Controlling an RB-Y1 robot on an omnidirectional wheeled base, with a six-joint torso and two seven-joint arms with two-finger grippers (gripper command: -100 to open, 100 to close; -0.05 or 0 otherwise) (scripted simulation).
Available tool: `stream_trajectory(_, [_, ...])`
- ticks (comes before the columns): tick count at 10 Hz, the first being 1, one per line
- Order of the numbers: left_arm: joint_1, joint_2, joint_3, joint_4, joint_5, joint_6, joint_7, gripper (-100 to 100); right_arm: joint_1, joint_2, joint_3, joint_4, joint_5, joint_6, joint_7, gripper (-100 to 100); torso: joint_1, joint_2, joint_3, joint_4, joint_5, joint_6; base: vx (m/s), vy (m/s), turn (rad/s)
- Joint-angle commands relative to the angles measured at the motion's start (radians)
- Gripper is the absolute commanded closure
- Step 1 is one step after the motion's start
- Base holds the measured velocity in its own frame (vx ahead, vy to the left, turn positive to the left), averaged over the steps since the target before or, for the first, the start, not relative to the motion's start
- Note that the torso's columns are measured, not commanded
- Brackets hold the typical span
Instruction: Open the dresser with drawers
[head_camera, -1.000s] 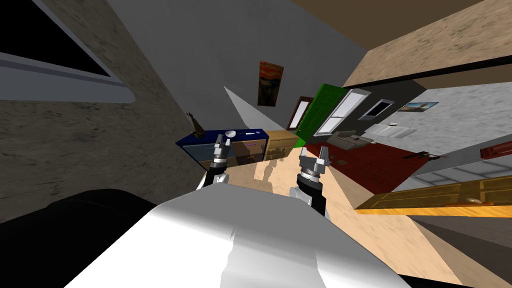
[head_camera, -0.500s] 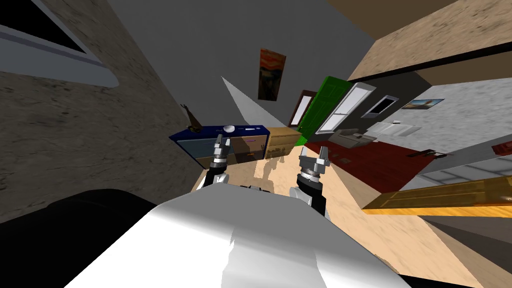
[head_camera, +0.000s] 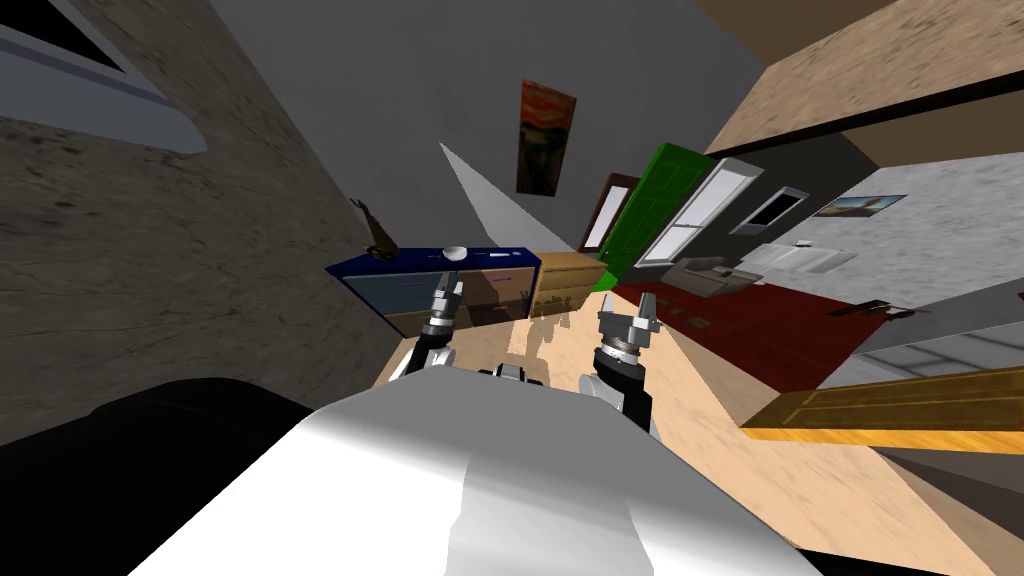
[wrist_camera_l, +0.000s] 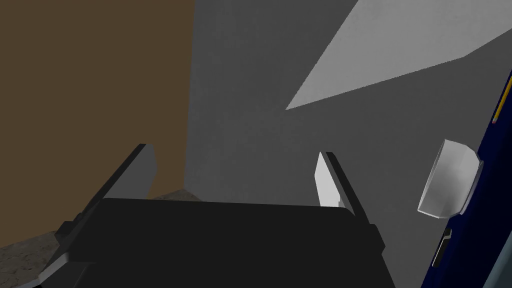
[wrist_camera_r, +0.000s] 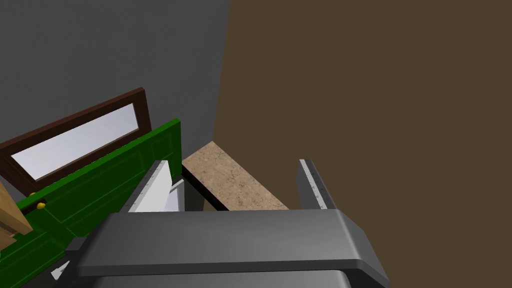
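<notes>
One grey wall (head_camera: 400, 100) spans the view ahead of you, with pale wooden floor (head_camera: 700, 420) running from you up to its foot. Against that wall stands a navy cabinet (head_camera: 400, 290) with a dark blue top and a panelled front. A green door (head_camera: 650, 205) stands open further right. Between cabinet and door is the light wooden dresser (head_camera: 566, 285), just beside the cabinet's right end and front toward you; its drawers are too small to read. You are well apart from it. Your left gripper (head_camera: 447, 292) is raised before the navy cabinet, fingers spread, empty. Your right gripper (head_camera: 628, 305) is level with it nearer the dresser, likewise released. A white bowl (head_camera: 455, 252) sits on the navy top.
</notes>
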Motion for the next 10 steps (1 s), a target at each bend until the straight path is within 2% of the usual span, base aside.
stream_trajectory(1, [-0.011, 0.026, 0.010, 0.052, 0.002, 0.000, -0.001, -100, 0.000, 0.000, 0.000, 0.000, 0.000, 0.000, 0.000, 0, 0.001, 0.001, 0.000, 0.001, 0.000, 0.000, 0.129, -0.035, 0.021])
stream_trajectory(10, [-0.068, 0.059, 0.063, 0.282, 0.014, -0.008, -0.002, -100, 0.000, 0.000, 0.000, 0.000, 0.000, 0.000, 0.000, 0, 0.001, 0.002, 0.001, 0.001, 0.000, 0.000, 0.138, -0.038, 0.030])
